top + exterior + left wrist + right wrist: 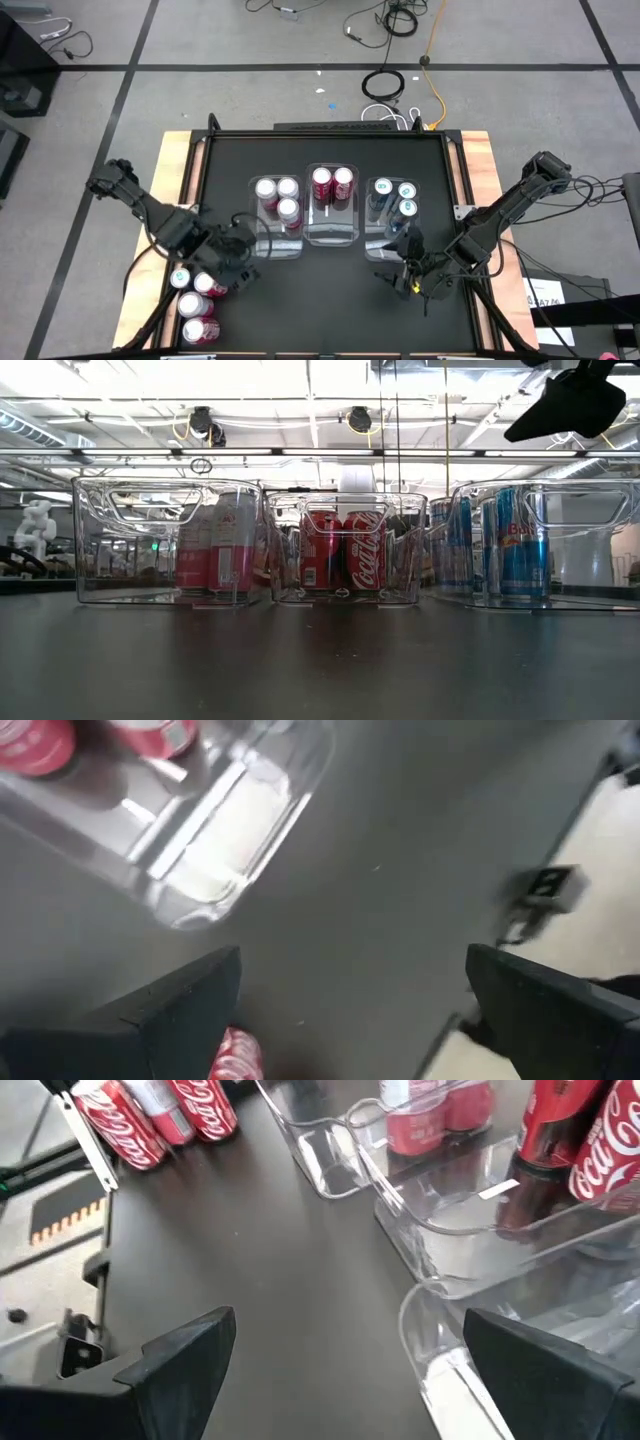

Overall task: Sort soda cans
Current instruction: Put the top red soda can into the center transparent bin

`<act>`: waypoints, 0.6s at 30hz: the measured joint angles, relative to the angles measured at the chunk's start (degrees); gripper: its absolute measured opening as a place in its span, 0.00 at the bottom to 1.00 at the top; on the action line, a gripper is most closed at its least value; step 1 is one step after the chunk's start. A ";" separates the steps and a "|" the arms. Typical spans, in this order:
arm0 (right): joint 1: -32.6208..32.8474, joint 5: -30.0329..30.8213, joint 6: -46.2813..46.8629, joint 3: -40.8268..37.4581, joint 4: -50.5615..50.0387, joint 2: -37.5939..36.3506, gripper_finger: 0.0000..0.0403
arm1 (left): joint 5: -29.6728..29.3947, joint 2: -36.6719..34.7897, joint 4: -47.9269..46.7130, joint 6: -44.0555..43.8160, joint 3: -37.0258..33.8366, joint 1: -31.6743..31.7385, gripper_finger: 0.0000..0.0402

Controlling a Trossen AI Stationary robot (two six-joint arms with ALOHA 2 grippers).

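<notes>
Two claws are in play, and both stand with fingers spread and nothing between them. The left gripper (232, 262) hangs high over the near-left part of the black table (330, 310), between the left bin's near end and a loose cluster of red and silver-topped cans (195, 300) still waiting at the table's near-left edge; its wrist camera catches one red can (235, 1058) just below its fingers. Judging by that, it is placed to take the next can from the cluster, the spread fingers ready to go round one. The right gripper (408, 272) hovers near the front end of the right bin (391, 245), empty (it looks to be idle or between moves, though which I cannot tell).

Outward from there, three clear bins sit side by side mid-table, each holding one kind, which is the point of the sorting: pale pink-and-white cans (278, 197) in the left bin (272, 245), red cola cans (333, 184) in the middle bin (332, 232), blue-and-silver cans (394, 195) in the right bin. All stand upright at the far ends, leaving the near ends free for more.
</notes>
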 joint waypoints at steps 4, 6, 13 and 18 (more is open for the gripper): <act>0.00 0.00 0.01 0.00 -1.17 0.00 0.95 | 0.02 2.76 0.40 -4.14 -0.03 -1.22 0.98; 0.00 0.00 -0.09 0.00 -1.13 0.00 0.95 | 0.04 3.88 1.27 -4.52 -0.05 -1.92 0.98; 0.00 -0.01 -0.24 0.00 -1.70 0.00 0.95 | -0.12 6.14 1.45 -10.10 -0.05 -6.13 0.98; 0.00 -0.28 1.83 0.00 -1.69 0.00 0.95 | -1.07 6.67 -1.94 -10.54 -0.05 -9.10 0.98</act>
